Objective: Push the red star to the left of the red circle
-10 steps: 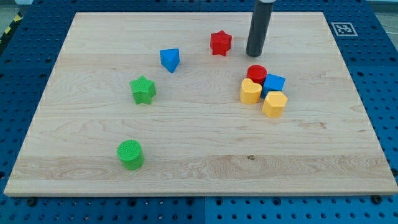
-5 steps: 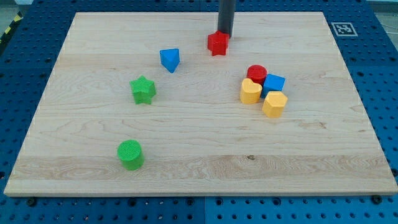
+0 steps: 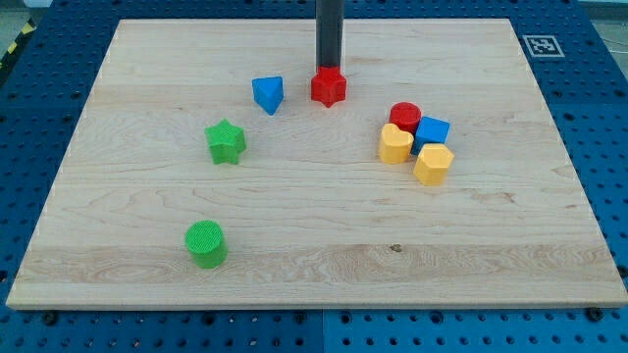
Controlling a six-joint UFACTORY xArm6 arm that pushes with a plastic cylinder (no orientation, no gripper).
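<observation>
The red star (image 3: pixel 329 87) lies on the wooden board (image 3: pixel 147 211), above centre in the view. My tip (image 3: pixel 329 70) touches the star's top edge, the rod rising straight up from it. The red circle (image 3: pixel 405 116) sits to the star's right and slightly lower, at the top of a cluster of blocks. A clear gap of board separates the star from the circle.
A blue cube (image 3: pixel 432 130) and two yellow blocks (image 3: pixel 395 144), (image 3: pixel 433 164) press against the red circle. A blue triangular block (image 3: pixel 268 94) lies just left of the star. A green star (image 3: pixel 226 141) and a green cylinder (image 3: pixel 206 243) lie at lower left.
My tip moved from right of the star to behind it, then pushed it. The red star slid down and left, toward the blue triangular block. Other blocks have not moved.
</observation>
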